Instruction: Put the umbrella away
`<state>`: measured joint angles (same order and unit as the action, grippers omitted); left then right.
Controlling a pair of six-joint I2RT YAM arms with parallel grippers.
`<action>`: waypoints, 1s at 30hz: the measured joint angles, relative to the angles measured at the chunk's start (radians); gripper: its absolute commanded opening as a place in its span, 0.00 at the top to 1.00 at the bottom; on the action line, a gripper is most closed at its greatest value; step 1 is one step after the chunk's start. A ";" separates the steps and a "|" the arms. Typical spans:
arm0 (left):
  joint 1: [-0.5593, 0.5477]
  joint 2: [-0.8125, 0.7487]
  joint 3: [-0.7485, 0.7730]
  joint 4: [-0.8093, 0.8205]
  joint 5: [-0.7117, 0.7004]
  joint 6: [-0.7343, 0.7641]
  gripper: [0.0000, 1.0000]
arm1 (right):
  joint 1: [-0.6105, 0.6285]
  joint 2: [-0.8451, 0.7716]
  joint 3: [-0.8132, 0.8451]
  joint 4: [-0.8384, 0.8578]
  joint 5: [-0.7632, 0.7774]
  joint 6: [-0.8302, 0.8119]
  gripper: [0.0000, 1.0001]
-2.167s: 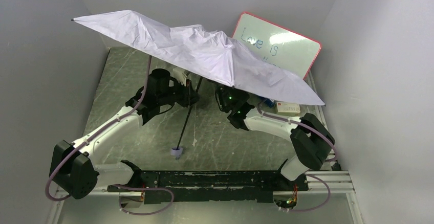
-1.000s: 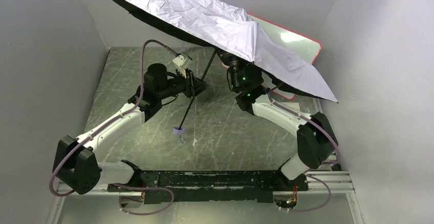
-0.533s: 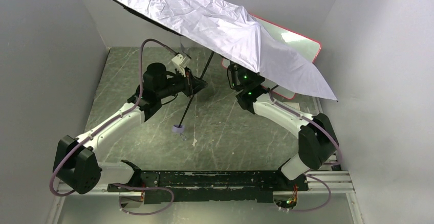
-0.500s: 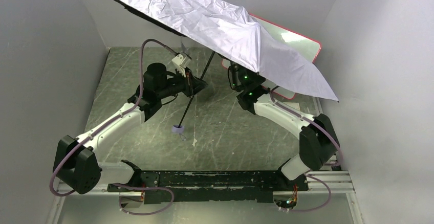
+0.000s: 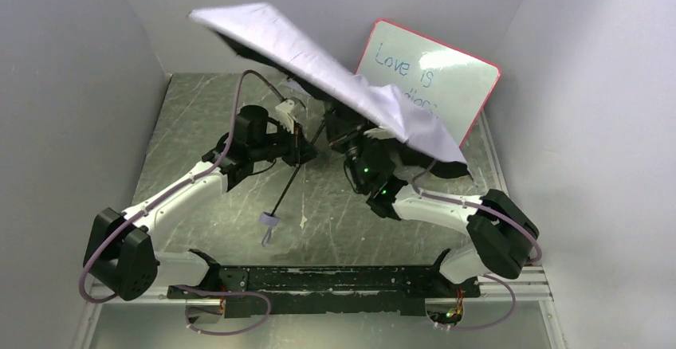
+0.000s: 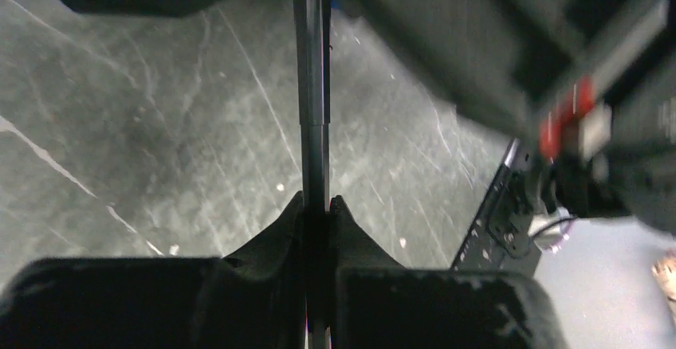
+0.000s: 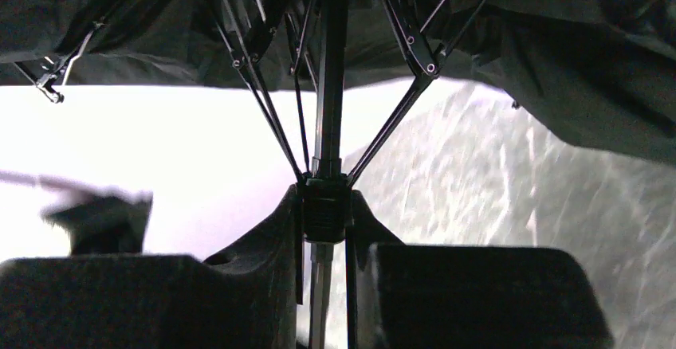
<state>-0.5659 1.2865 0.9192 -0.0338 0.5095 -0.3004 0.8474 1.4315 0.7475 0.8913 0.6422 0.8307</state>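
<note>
The umbrella [image 5: 335, 78] is slanting, handle [image 5: 270, 220] pointing down below the left gripper [image 5: 301, 147], canopy [image 5: 279, 38] spreading above the right gripper [image 7: 323, 225]. The 2 are clamping its shaft [image 6: 312, 86] and runner [image 7: 323, 201].

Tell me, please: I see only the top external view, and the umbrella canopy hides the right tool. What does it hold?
Observer: In the right wrist view, the right tool is shut on the umbrella's black runner, where the ribs meet.
Operator: And the left tool?
Observer: The left wrist view shows the left tool pinching the thin black shaft.
Operator: Which section of it?
Observer: The thinner one; just beyond the tool the shaft steps to a thicker section.
</note>
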 measured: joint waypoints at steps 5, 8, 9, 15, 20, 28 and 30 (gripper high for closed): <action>0.013 0.002 0.002 0.051 -0.040 -0.005 0.95 | 0.076 0.007 -0.002 -0.049 -0.072 0.018 1.00; 0.013 0.002 0.002 0.058 -0.051 -0.004 0.95 | 0.069 0.007 0.000 -0.051 -0.087 0.023 1.00; 0.012 0.002 0.002 0.059 -0.052 -0.004 0.95 | 0.069 0.007 0.000 -0.051 -0.087 0.023 1.00; 0.012 0.002 0.002 0.064 -0.055 -0.004 0.95 | 0.066 0.003 0.018 -0.081 -0.085 0.015 1.00; 0.012 0.002 0.006 0.092 -0.059 -0.004 0.95 | 0.050 -0.011 0.053 -0.135 -0.090 -0.002 0.94; 0.010 -0.002 0.023 0.126 -0.068 0.001 0.95 | 0.008 -0.042 0.142 -0.232 -0.116 -0.037 0.47; 0.008 -0.004 0.023 0.127 -0.068 0.002 0.95 | -0.007 -0.059 0.144 -0.245 -0.116 -0.043 0.42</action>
<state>-0.5583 1.2827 0.9421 0.0929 0.4416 -0.2985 0.8406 1.3727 0.8917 0.6460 0.5262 0.7879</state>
